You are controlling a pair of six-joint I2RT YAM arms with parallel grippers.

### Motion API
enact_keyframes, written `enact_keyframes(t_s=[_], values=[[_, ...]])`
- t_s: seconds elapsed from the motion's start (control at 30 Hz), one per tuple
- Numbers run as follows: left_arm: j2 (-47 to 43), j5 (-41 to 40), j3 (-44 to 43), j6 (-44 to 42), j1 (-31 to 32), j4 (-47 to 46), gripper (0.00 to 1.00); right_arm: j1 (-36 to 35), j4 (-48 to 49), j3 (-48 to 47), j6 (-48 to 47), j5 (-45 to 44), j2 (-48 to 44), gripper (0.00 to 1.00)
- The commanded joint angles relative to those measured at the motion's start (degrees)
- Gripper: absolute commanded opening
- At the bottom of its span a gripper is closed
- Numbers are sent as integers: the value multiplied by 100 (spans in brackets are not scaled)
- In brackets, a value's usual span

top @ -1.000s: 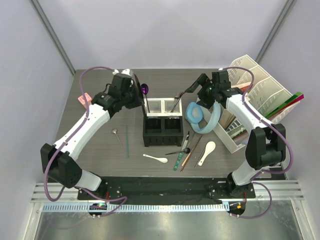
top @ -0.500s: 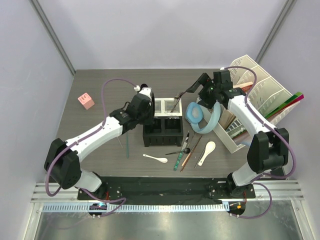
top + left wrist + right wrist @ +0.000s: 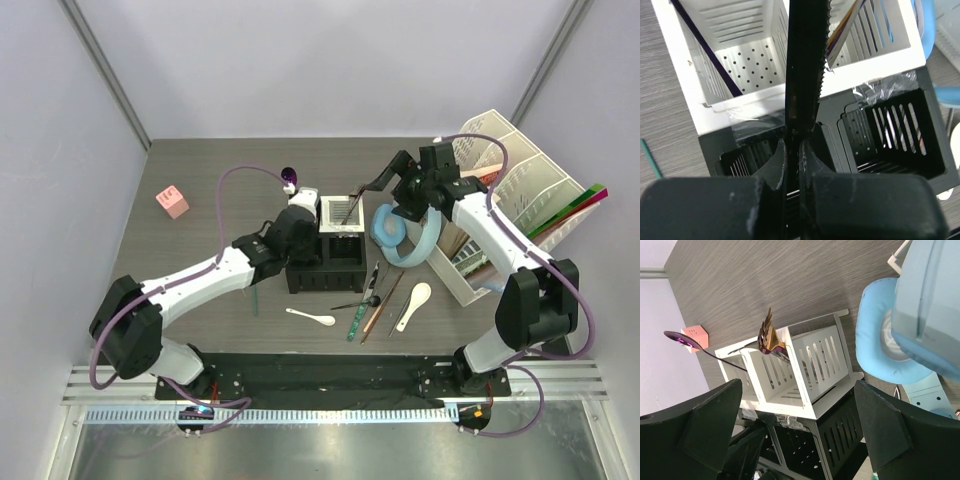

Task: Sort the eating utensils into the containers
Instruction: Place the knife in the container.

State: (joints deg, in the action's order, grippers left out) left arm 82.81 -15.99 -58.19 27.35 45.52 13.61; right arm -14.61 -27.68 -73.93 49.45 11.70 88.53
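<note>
The left tool (image 3: 792,150) is clamped tight on the black knife (image 3: 802,75). Its serrated blade reaches away from the fingers, across the rim where the two white compartments of the caddy (image 3: 920,95) meet. The tool itself sits just above the black front compartments; whether the knife touches the caddy cannot be told. A purple spoon (image 3: 705,50) leans in the left white compartment, and the forks (image 3: 769,337), copper and purple, stand tines-up in the right one.

The right tool (image 3: 799,390) hangs over the far right side of the caddy with its fingers spread wide and nothing between them. A light blue ring (image 3: 400,235) lies just beside it.

On the surface (image 3: 200,160), in front of the caddy, lie two white soup spoons (image 3: 312,317), brown chopsticks (image 3: 385,300) and a green-patterned piece (image 3: 356,320). A pink block (image 3: 172,202) sits well apart at the left, and a white rack (image 3: 520,190) stands at the right edge.
</note>
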Motion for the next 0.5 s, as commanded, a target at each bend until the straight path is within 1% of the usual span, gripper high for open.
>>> enact_keyframes(t_s=[0.0,0.07,0.1,0.13,0.2,0.23,0.27,0.3,0.43,0.47], values=[[-45,-273,211,-222,132,-657,0,-112,0,-51,-85,-151,-231,100],[-89,-300,265,-222,159,-675,0,-130,-9,1,-76,-195,-231,100],[-141,-308,300,-222,159,-666,3,-156,-9,19,-50,-195,-240,100],[-177,-317,300,-222,159,-640,15,-156,0,28,-32,-195,-240,100],[-256,-378,274,-239,151,-526,27,-191,-9,2,12,-212,-196,100],[-343,-405,265,-239,159,-482,39,-209,0,-25,29,-212,-170,100],[-370,-422,256,-257,159,-438,45,-217,0,-94,38,-221,-143,100],[-405,-484,230,-248,159,-342,49,-218,0,-121,38,-213,-108,100],[-572,-738,133,-222,159,-78,52,-244,-9,-183,38,-239,-3,100],[-642,-809,107,-222,159,44,54,-244,0,-148,47,-247,-11,100]])
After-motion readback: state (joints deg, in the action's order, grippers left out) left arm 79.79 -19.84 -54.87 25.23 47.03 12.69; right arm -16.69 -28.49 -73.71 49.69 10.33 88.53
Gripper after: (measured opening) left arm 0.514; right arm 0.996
